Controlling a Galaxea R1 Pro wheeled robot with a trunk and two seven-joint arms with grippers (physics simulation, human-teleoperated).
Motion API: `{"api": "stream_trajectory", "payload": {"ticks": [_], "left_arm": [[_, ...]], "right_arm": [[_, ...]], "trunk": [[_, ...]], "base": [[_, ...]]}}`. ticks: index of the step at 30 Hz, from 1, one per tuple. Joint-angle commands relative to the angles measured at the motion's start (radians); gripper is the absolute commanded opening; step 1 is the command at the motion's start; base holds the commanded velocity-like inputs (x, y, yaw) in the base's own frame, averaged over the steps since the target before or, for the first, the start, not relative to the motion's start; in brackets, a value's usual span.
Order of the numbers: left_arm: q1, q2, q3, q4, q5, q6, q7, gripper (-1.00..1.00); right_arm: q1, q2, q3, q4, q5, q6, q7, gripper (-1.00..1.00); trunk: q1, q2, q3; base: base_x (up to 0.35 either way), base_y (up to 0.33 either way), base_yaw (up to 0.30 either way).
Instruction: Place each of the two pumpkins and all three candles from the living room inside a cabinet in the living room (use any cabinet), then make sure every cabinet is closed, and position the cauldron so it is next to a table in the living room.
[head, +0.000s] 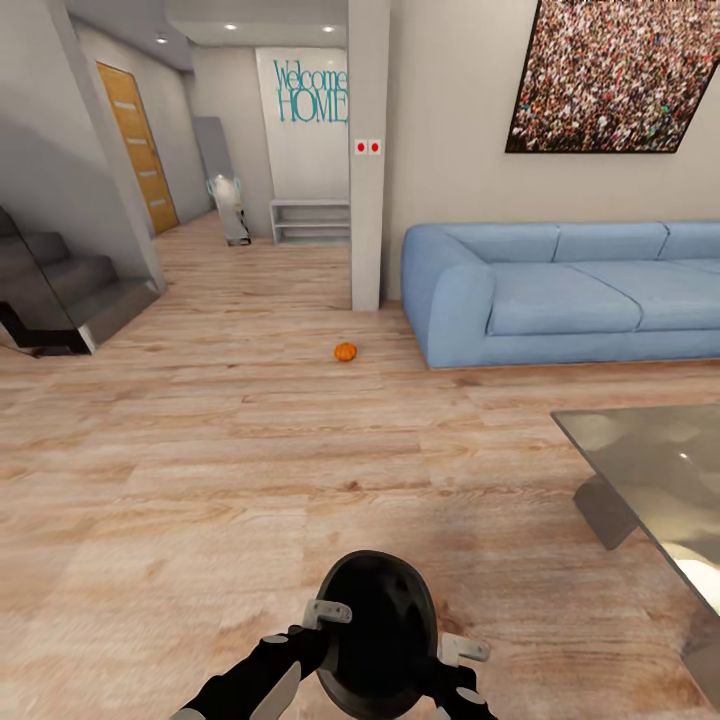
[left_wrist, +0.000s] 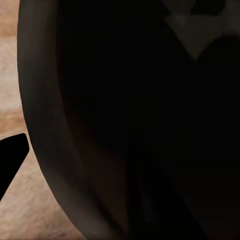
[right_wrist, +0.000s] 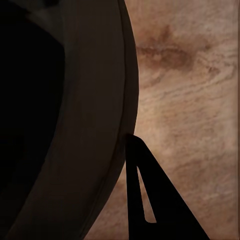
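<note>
The black cauldron (head: 375, 620) hangs low in front of me over the wood floor, its wide mouth facing up. My left gripper (head: 328, 612) grips its rim on one side and my right gripper (head: 462, 650) grips the opposite side. In the left wrist view the cauldron (left_wrist: 140, 120) sits close, with one dark finger (left_wrist: 10, 155) outside its wall. The right wrist view shows the cauldron's rim (right_wrist: 90, 125) with a finger (right_wrist: 150, 200) just outside it. One orange pumpkin (head: 345, 351) lies on the floor ahead, near a pillar. The grey glossy table (head: 650, 460) stands at the right.
A blue sofa (head: 560, 290) lines the wall at the right, behind the table. A white pillar (head: 368, 150) stands just beyond the pumpkin. Stairs (head: 60, 290) rise at the left. A hallway with a low shelf (head: 310, 220) runs off behind. Bare wood floor stretches ahead.
</note>
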Motion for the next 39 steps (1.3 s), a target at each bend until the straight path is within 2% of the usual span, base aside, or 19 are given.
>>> {"api": "stream_trajectory", "payload": {"ticks": [1, 10, 17, 39], "left_arm": [[-0.001, 0.000, -0.007, -0.001, 0.014, 0.002, 0.003, -1.00], [-0.001, -0.001, -0.007, -0.001, 0.014, 0.002, 0.002, -1.00], [-0.001, -0.002, -0.007, 0.000, 0.014, 0.002, 0.002, -1.00], [-0.001, -0.001, -0.007, -0.001, 0.014, 0.002, 0.002, -1.00]], "right_arm": [[-0.001, 0.000, 0.014, -0.002, -0.010, -0.004, 0.000, -1.00], [-0.002, -0.001, 0.014, -0.003, -0.010, -0.007, 0.000, -1.00], [-0.001, -0.001, 0.014, -0.002, -0.011, -0.038, 0.000, -1.00], [-0.001, -0.001, 0.014, -0.004, -0.015, -0.044, -0.001, -1.00]], "trunk": [[-0.004, 0.007, 0.003], [-0.039, 0.070, 0.031], [-0.066, 0.119, 0.053], [-0.150, 0.273, 0.122]], "base": [[0.000, 0.000, 0.000], [0.000, 0.000, 0.000], [0.000, 0.000, 0.000], [0.000, 0.000, 0.000]]}}
